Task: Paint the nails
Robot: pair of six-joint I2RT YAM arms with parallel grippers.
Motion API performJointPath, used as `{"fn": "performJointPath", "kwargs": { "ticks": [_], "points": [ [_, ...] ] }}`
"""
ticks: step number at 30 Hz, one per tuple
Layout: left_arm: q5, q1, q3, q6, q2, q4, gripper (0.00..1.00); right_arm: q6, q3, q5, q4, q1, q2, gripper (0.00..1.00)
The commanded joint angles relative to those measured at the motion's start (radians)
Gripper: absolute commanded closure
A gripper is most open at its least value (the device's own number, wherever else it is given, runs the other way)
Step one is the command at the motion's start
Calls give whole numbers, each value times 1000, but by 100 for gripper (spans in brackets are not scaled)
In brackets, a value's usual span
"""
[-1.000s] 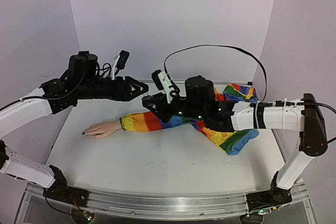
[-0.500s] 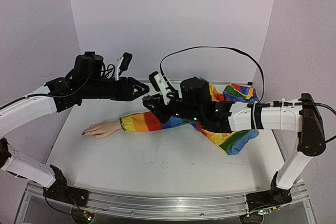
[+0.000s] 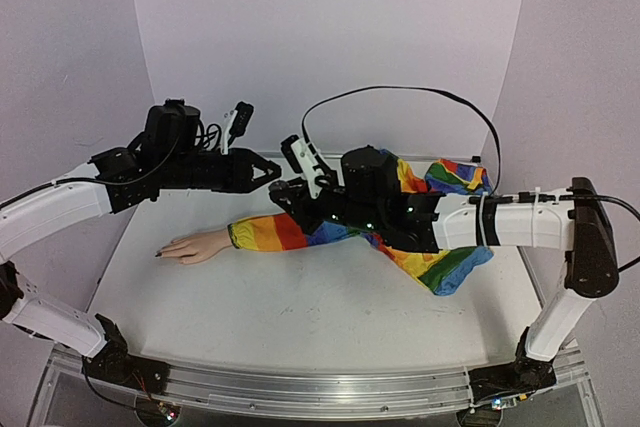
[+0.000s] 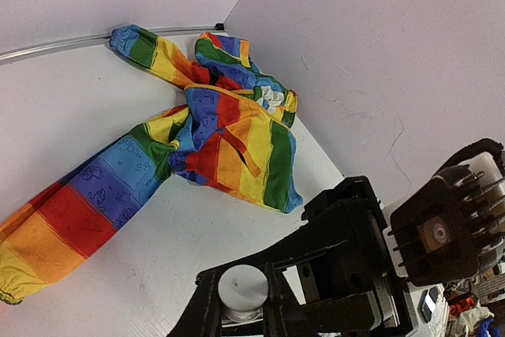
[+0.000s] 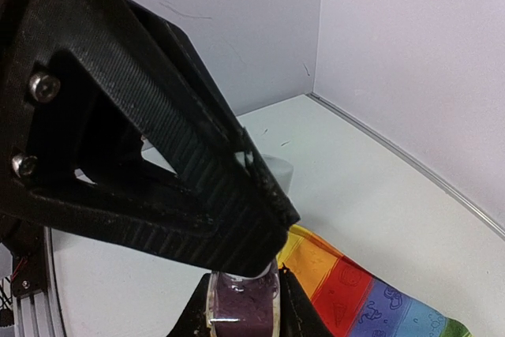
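The pale mannequin hand (image 3: 200, 244) lies flat on the left of the table, its arm in a rainbow-striped sleeve (image 3: 285, 232). The nails (image 3: 160, 253) are tiny, with a dark tip on the leftmost finger. Behind the sleeve, above the table, my two grippers meet. My right gripper (image 5: 241, 299) is shut on a small polish bottle (image 5: 241, 309) of purple liquid. My left gripper (image 4: 241, 293) is shut on the bottle's pale round cap (image 4: 242, 286). In the top view the left gripper (image 3: 274, 173) and right gripper (image 3: 284, 191) touch tip to tip, hiding the bottle.
The rest of the rainbow garment (image 3: 440, 257) lies bunched at the back right, under the right arm. White walls close off the back and both sides. A black cable (image 3: 400, 92) loops above the right wrist.
The left gripper's jaws have closed onto the cap. The right arm has slid slightly left, bringing the bottle up to the left gripper. The hand and sleeve have not moved.
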Motion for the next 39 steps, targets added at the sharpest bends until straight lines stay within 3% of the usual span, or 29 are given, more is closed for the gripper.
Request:
{"fn": "performJointPath", "kwargs": {
  "ticks": [1,5,11,15,18,21,23,30,32,35,37,39],
  "points": [
    [21,1,39,16,-1,20,88,-7,58,11,48,8,0,100],
    [59,-2,17,71,-14,20,96,4,62,-12,58,1,-6,100],
    [180,-2,-45,132,-17,43,100,77,49,-261,112,-85,-56,100],
    [376,-2,-80,175,-19,106,100,93,40,-593,188,-133,-100,100],
    [563,-2,-113,212,-45,185,100,205,27,-956,382,-176,-116,100],
    [717,-7,-141,230,-67,279,100,420,16,-1165,673,-178,-109,100],
    [782,-13,-133,246,-62,304,100,602,-7,-1202,882,-178,-93,100],
    [831,-20,-91,264,-35,307,99,632,-60,-1150,909,-177,-94,100],
    [784,-17,-97,260,-54,308,90,621,-91,-1130,902,-188,-106,100],
    [695,17,-129,237,-101,305,55,561,-140,-1076,836,-218,-138,100],
    [643,56,-155,208,-137,304,40,438,-158,-1002,670,-229,-170,100],
    [608,93,-178,183,-169,304,26,256,-136,-880,396,-226,-201,100]
  ]
}}
